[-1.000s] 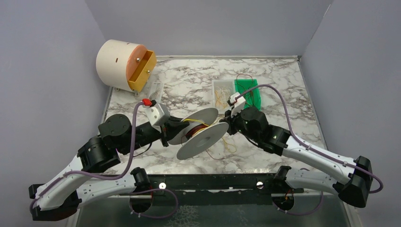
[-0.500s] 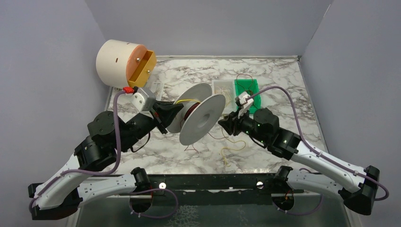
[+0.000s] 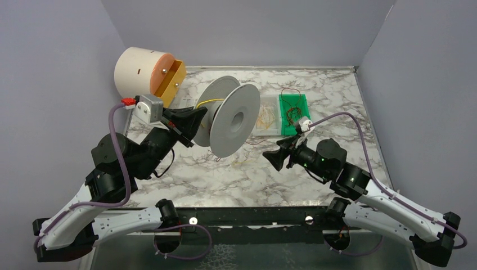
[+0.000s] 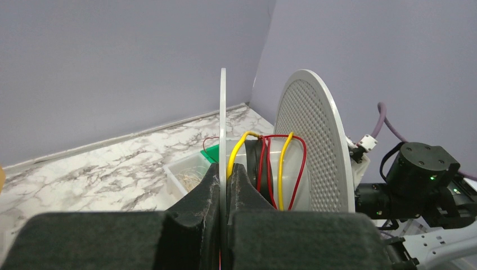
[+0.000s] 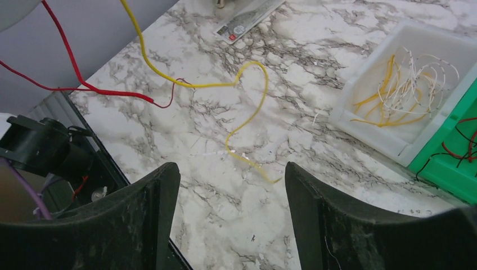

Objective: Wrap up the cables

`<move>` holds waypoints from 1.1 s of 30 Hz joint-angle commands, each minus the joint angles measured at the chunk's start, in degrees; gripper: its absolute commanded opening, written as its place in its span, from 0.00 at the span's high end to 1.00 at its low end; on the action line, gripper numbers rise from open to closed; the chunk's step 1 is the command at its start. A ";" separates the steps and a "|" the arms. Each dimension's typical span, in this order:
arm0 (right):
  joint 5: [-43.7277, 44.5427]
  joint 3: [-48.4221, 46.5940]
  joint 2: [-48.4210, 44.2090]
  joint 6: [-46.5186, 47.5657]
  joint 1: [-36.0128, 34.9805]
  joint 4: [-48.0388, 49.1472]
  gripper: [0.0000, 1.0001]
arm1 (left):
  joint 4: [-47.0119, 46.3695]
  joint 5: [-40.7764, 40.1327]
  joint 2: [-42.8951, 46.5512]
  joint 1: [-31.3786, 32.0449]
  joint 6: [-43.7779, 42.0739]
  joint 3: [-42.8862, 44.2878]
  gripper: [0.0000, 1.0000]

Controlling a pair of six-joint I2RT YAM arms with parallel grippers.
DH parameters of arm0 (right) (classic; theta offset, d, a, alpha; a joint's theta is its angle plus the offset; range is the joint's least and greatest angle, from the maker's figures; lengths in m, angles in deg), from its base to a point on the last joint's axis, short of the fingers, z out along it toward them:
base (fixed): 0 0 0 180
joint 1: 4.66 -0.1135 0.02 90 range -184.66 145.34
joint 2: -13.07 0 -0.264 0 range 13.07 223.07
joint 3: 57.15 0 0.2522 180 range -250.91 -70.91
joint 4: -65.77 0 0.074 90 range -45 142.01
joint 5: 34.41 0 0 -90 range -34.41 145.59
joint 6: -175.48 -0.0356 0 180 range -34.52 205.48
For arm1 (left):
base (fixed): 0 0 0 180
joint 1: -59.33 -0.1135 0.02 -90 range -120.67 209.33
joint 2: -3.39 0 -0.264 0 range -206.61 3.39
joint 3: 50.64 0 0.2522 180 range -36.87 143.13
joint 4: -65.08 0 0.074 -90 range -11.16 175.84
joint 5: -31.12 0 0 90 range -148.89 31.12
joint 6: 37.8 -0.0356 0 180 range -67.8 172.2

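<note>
Spool point(image 3: 228, 121) raised over the bench point(image 3: 337, 79) left of centre, with two trays behind to its right.
The left gripper point(image 3: 198, 125) pinches the spool's left flange from the left. The cables point(image 4: 270, 163) sit round the hub between the flanges, and their ends trail down onto the bench below. The right gripper point(image 3: 274, 157) is right of the spool, apart from it, in front of the left tray point(image 5: 368, 134) and right tray point(image 5: 444, 169), which stand side by side. A drum point(image 3: 140, 70) occupies the back left corner.
</note>
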 commanded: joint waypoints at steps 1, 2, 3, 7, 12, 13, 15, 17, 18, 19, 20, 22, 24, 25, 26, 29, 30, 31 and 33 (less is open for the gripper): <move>3.74 0.25 0.99 -1.82 0.11 -2.36 0.27 | -7.49 -2.11 -0.26 -0.19 1.13 3.02 1.00; 4.82 -0.14 1.71 -2.00 0.15 -2.85 0.27 | -7.45 -2.15 -0.43 -0.19 0.98 3.32 1.00; 5.68 -0.39 2.60 -1.90 0.11 -3.28 0.26 | -7.31 -2.48 -0.57 -0.23 0.87 3.60 1.00; 5.48 -0.30 6.88 -0.96 0.19 -1.79 0.26 | -7.35 -4.09 -0.61 -0.19 0.90 4.25 1.00; 0.32 0.20 12.10 0.85 0.90 3.86 0.26 | -7.72 -4.56 -0.60 -0.19 0.83 4.90 1.00; -0.60 0.06 13.15 1.21 1.16 4.67 0.26 | -7.57 -4.43 -0.71 -0.19 0.82 5.20 1.00; -2.82 -0.24 15.31 2.11 1.76 6.24 0.26 | -7.29 -3.95 -1.04 -0.19 0.82 5.42 1.00; -5.03 -0.28 16.97 2.86 2.23 8.22 0.26 | -7.27 -3.38 -1.14 -0.19 0.90 6.19 1.00; -6.38 -0.08 17.76 3.23 2.48 9.29 0.26 | -7.33 -3.04 -1.17 -0.19 0.91 6.97 1.00; -8.00 0.02 18.54 3.60 2.74 10.48 0.26 | -7.29 -2.74 -1.13 -0.19 1.03 7.25 1.00; -10.23 0.07 19.33 4.05 2.96 11.55 0.25 | -7.22 -2.51 -1.17 -0.19 1.04 7.47 1.00; -14.50 0.24 20.84 4.87 3.09 14.03 0.26 | -7.21 -2.09 -1.26 -0.19 1.45 7.89 1.00; -17.30 0.36 22.25 6.04 3.17 16.40 0.26 | -7.04 -1.33 -1.23 -0.19 2.04 8.18 1.00; -18.53 0.46 22.76 6.78 3.18 17.52 0.26 | -6.88 -0.85 -1.24 -0.19 2.31 8.36 1.00; -19.73 0.86 23.01 7.55 3.18 18.68 0.26 | -6.67 -0.36 -1.34 -0.19 2.69 8.65 1.00; -22.05 2.19 23.91 9.37 3.39 22.94 0.26 | -5.31 0.42 -1.36 -0.19 3.87 9.75 1.00; -22.85 2.28 24.42 9.90 3.67 23.97 0.26 | -5.08 0.60 -1.26 -0.19 4.22 9.95 1.00; -23.51 2.31 25.12 10.21 3.97 24.94 0.26 | -4.94 0.72 -1.14 -0.19 4.40 10.13 1.00; -26.01 2.29 26.42 10.55 4.80 27.59 0.26 | -4.76 0.81 -1.09 -0.19 4.66 10.48 1.00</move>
